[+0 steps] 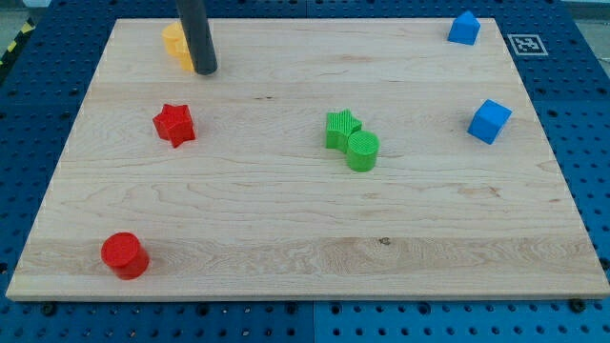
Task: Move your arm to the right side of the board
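My tip point(206, 70) is at the view's top left of the wooden board point(286, 229), touching or just right of a yellow block point(176, 44), which the rod partly hides. A red star block point(174, 124) lies below the tip. A red cylinder point(125, 254) sits at the bottom left. A green star point(341, 128) and a green cylinder point(362, 151) touch each other near the middle. Two blue blocks are on the right side: one at the top right corner point(463, 29) and a blue cube point(489, 121) below it.
The board rests on a blue perforated table point(581, 114). A white marker tag point(526, 44) sits off the board's top right corner.
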